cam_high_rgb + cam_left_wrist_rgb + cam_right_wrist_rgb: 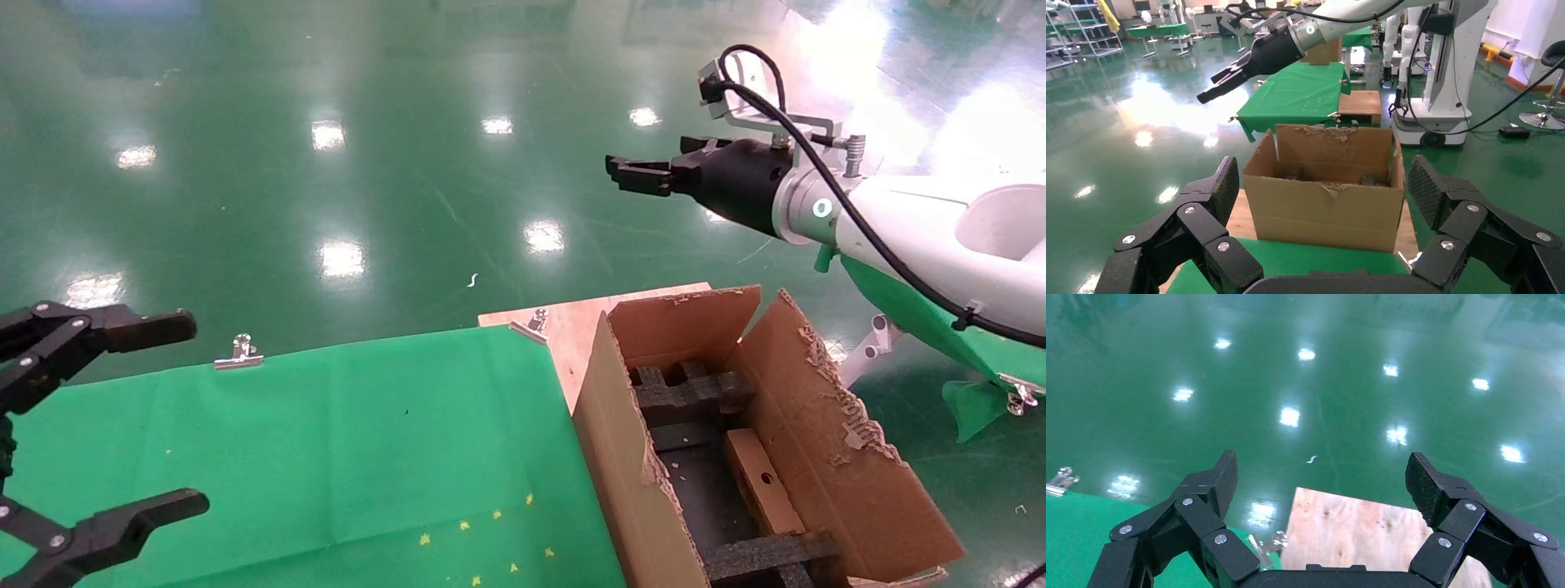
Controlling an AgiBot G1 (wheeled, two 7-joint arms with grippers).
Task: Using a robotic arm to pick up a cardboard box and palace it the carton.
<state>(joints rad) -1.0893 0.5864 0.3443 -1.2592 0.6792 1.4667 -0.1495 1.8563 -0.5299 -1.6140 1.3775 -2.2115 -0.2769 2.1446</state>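
Fingers of the left gripper [176, 416] stand wide apart at the near left edge of the head view, hanging over the green cloth [343, 457] that covers the table [572, 322]; nothing is between them. In the left wrist view this gripper [1324, 184] faces the side of the carton [1324, 211].

Just to the right of the cloth stands the carton [817, 425], open at the top, with ragged torn flaps. Black foam blocks [695, 392] lie across its far end and near end. The cardboard box [762, 482] is inside the carton, between these foam blocks, resting close to the right wall with its narrow face and round hole turned upward. No gripper touches it.

Behind the carton a bare wooden board [572, 322] shows at the corner of the table, and metal clips [239, 353] hold the cloth at its far edge.

Farther away and higher, the robotic arm [899, 220] reaches from the right over the shiny green floor [368, 163]. Its right gripper [625, 173] is well above the carton and beyond it. In the right wrist view the fingers [1214, 484] are spread apart and hold nothing, with the wooden board [1358, 530] and the floor below them.
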